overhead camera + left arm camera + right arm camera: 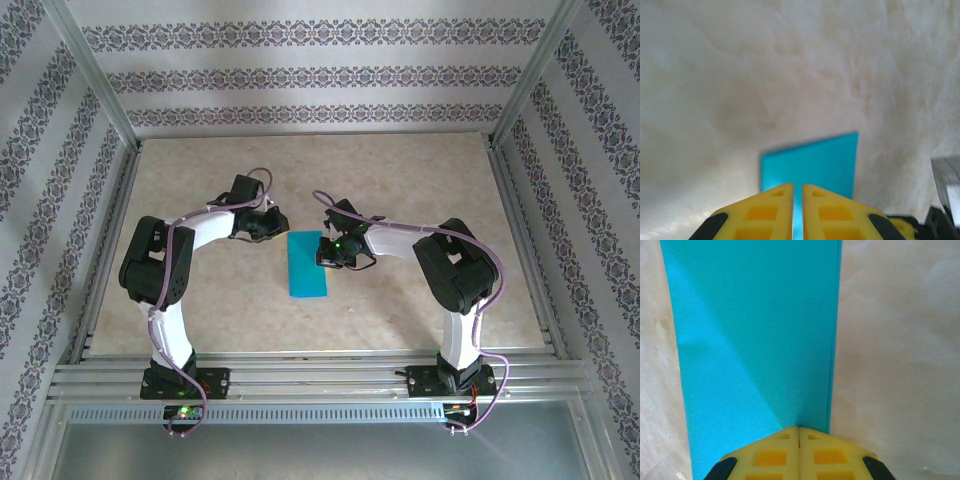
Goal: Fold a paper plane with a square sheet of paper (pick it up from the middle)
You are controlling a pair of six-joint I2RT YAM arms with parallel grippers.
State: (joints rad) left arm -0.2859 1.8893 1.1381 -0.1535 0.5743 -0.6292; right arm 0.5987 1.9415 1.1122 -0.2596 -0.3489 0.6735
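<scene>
The square sheet of paper (307, 265) lies flat mid-table as a narrow teal-blue rectangle, its long sides running away from the arms. My left gripper (274, 228) sits at its far left corner. In the left wrist view the yellow fingertips (785, 192) stand almost together with a thin slit between them, and the paper (815, 160) shows beyond them and through the slit. My right gripper (331, 250) is at the paper's far right edge. In the right wrist view it (799, 429) is shut, tips down on the paper (755, 340) just inside its straight edge.
The beige marbled table (420, 180) has open room on all sides of the paper. Aluminium rails (320, 380) run along the near edge and the sides. Patterned walls enclose the back and sides. A grey blurred part (946, 175) shows at the right of the left wrist view.
</scene>
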